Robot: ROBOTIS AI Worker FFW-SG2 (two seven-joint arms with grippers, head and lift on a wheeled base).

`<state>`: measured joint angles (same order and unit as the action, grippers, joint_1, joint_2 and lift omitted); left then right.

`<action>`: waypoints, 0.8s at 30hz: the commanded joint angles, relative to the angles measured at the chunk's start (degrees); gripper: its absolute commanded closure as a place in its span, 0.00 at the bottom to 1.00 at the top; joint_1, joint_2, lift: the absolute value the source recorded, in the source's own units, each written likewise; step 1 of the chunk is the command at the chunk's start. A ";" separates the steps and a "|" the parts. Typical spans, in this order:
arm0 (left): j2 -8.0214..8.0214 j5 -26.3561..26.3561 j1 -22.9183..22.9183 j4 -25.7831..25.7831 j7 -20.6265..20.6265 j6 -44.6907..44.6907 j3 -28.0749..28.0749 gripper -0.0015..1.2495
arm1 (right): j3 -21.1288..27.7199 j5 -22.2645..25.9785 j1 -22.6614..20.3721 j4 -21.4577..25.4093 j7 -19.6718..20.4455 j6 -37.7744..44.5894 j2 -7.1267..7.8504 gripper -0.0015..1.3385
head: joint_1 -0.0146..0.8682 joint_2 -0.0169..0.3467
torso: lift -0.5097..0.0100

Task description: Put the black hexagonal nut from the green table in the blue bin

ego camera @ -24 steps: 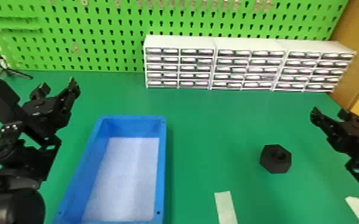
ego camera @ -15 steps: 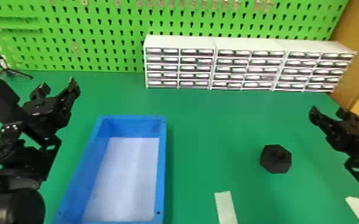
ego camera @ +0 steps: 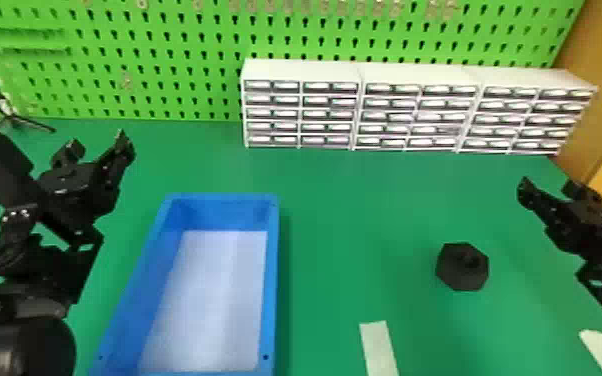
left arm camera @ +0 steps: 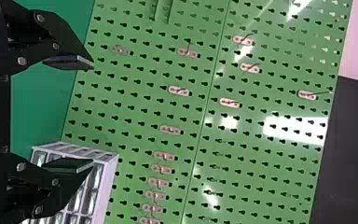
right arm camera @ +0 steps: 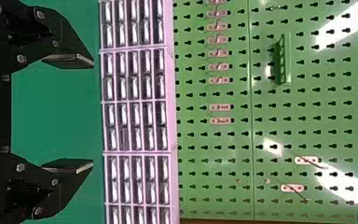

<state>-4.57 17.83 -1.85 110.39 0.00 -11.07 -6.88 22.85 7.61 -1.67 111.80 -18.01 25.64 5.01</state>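
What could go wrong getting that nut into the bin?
The right gripper could close on corners of the black hexagonal nut, not flats, and twist it away. Carried low, the nut might clip the raised right wall of the blue bin. The left gripper hangs left of the bin; overreaching could crowd it.

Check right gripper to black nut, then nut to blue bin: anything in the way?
Nothing visible stands between the right gripper and the black nut. Nut to blue bin: only the bin's own right wall, to be lifted over. The pale strip lies nearer the robot, off the direct line.
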 commanded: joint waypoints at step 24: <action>0.00 0.27 -0.09 0.00 -0.70 0.00 -0.94 0.40 | 0.44 -3.22 -0.35 9.40 0.00 16.98 0.53 0.38 | 0.80 0.07 | 0.79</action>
<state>-4.57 18.10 -1.91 110.39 -0.61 -11.07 -7.46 23.51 7.01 -1.86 117.50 -18.01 36.62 5.61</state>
